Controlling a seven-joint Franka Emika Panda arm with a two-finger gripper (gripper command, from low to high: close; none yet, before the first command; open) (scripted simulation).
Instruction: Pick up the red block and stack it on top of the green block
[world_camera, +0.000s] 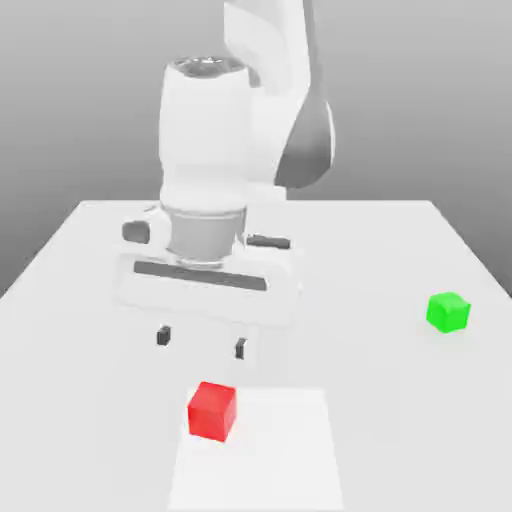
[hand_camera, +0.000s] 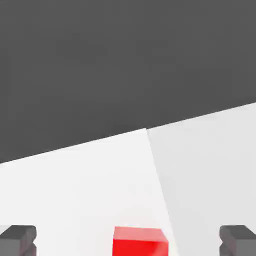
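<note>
The red block (world_camera: 212, 410) rests on the white table near the front, a small bright cube. In the exterior view my gripper (world_camera: 201, 342) hangs open above the table, just behind the red block and a little to its left, with nothing between its fingers. The hand view shows the red block (hand_camera: 139, 242) lying between the two dark fingertips (hand_camera: 18, 240), which stand far apart. The green block (world_camera: 448, 312) sits on the table well off to the exterior view's right, apart from everything else.
The white table (world_camera: 80, 260) spreads wide under the arm. A brighter white rectangular patch (world_camera: 270, 460) lies at the front under and beside the red block. The table's far edge (hand_camera: 75, 145) meets a dark background in the hand view.
</note>
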